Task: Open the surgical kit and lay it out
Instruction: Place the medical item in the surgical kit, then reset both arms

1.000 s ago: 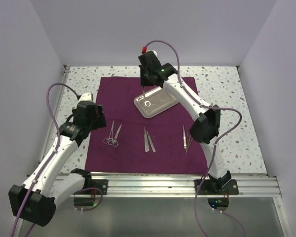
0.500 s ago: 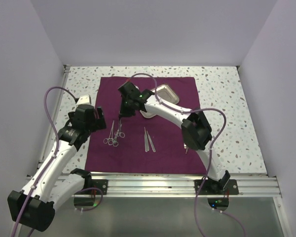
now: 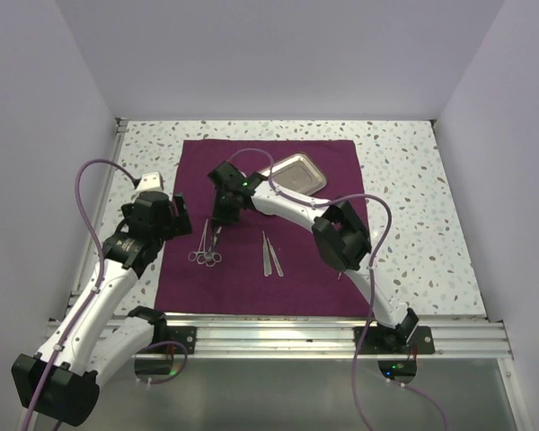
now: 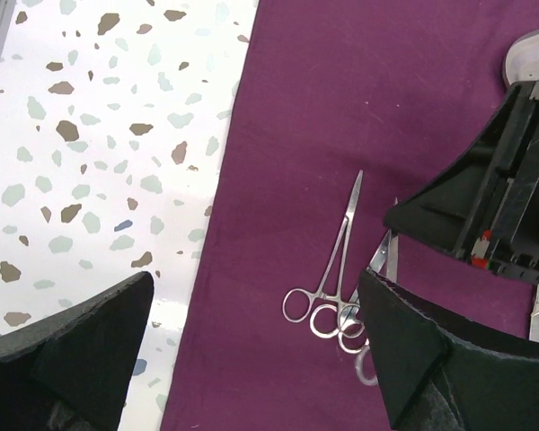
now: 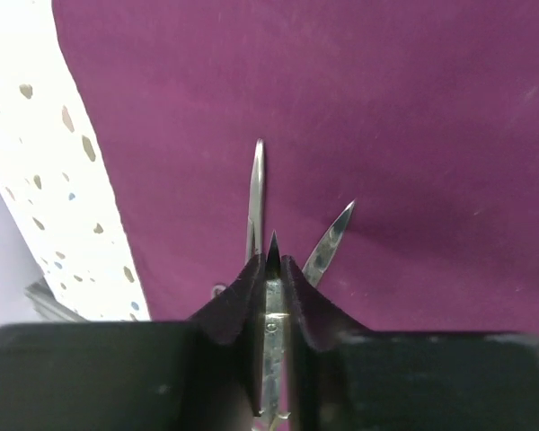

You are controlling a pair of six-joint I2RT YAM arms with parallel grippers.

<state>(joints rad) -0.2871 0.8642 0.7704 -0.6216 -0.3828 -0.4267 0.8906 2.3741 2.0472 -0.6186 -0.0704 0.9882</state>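
Right gripper (image 5: 271,262) fingers (image 5: 226,314) pinch a thin steel instrument (image 5: 272,310), its tip poking past them over the maroon cloth (image 3: 242,283), left of centre in the overhead view. Left gripper (image 4: 256,287) is spread wide and empty at the cloth's left edge.

The step in hand looks like laying this piece beside the forceps (image 4: 337,238). To do it well: lower until it lies flat, keep it parallel and off the neighbours' rings, then release and lift straight.

Right wrist view shows the pinch and two blades flanking the tip, which the arm hides from overhead. Overhead shows the tray (image 3: 294,173) at upper centre and the tweezers (image 3: 269,254) mid-cloth. Left wrist view shows ring handles crowded together.
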